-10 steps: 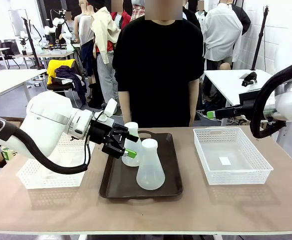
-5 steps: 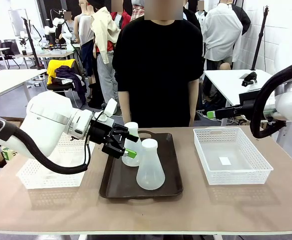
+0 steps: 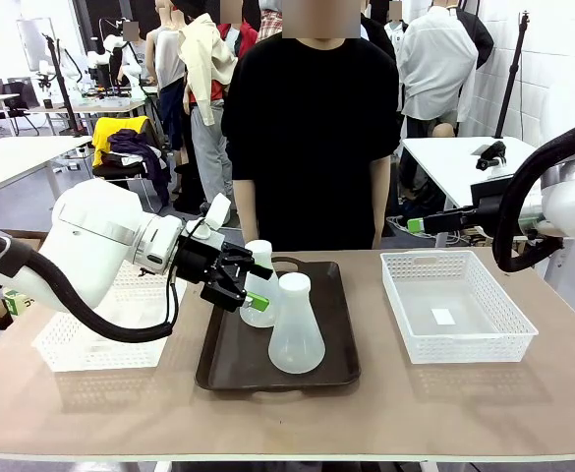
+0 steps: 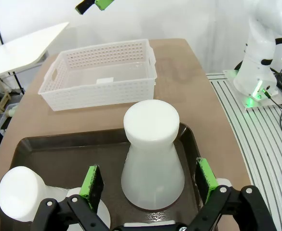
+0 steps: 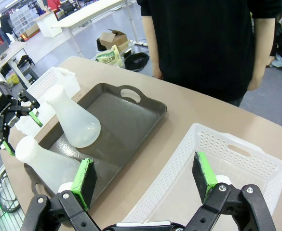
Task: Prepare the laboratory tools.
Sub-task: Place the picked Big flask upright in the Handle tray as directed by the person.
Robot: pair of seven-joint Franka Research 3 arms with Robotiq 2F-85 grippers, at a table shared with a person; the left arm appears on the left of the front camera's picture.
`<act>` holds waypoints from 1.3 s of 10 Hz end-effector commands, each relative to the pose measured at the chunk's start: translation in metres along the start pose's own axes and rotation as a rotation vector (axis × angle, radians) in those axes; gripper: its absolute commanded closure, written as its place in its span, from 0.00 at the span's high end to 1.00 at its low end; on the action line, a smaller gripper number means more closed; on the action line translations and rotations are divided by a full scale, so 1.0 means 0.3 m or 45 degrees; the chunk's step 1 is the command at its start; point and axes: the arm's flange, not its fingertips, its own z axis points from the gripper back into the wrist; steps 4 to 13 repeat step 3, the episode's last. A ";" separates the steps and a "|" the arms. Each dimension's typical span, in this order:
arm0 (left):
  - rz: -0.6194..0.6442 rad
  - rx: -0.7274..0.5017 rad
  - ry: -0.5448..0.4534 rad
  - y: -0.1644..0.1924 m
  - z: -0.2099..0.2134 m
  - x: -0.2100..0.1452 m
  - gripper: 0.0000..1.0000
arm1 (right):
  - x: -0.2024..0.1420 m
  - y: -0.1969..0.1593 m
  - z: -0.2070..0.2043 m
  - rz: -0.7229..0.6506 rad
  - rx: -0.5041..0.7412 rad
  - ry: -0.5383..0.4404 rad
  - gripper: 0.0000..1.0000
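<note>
Standing upright in the dark tray [image 3: 223,369]: two flasks [image 3: 296,329], front one ahead of spread, empty left hand [image 3: 251,285]; right hand [image 5: 145,185] released over right basket [image 3: 508,339], surface [image 3: 385,413] front bare

A dark brown rectangular plastic tray [image 3: 332,295] with cut-out handles lies near the middle of the brown counter [image 3: 415,403]. To its right, well apart, sits a white perforated plastic basket [image 3: 459,339], shallow and rectangular, with a small white label on its floor. Another white mesh basket [image 3: 76,349] rests at the counter's left side. Across the counter stands a person in a black short-sleeved top [image 3: 307,118], arms hanging down. Behind them are white tables [image 3: 454,157], a chair draped with yellow and dark clothing [image 3: 125,143], and other people.
</note>
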 end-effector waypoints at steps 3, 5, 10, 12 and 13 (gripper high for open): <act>-0.017 -0.003 -0.017 0.001 -0.003 -0.001 1.00 | 0.001 0.002 0.003 -0.014 -0.002 0.007 1.00; -0.017 -0.003 -0.017 0.001 -0.003 -0.001 1.00 | 0.001 0.002 0.003 -0.014 -0.002 0.007 1.00; -0.017 -0.003 -0.017 0.001 -0.003 -0.001 1.00 | 0.001 0.002 0.003 -0.014 -0.002 0.007 1.00; -0.017 -0.003 -0.017 0.001 -0.003 -0.001 1.00 | 0.001 0.002 0.003 -0.014 -0.002 0.007 1.00; -0.017 -0.003 -0.017 0.001 -0.003 -0.001 1.00 | 0.001 0.002 0.003 -0.014 -0.002 0.007 1.00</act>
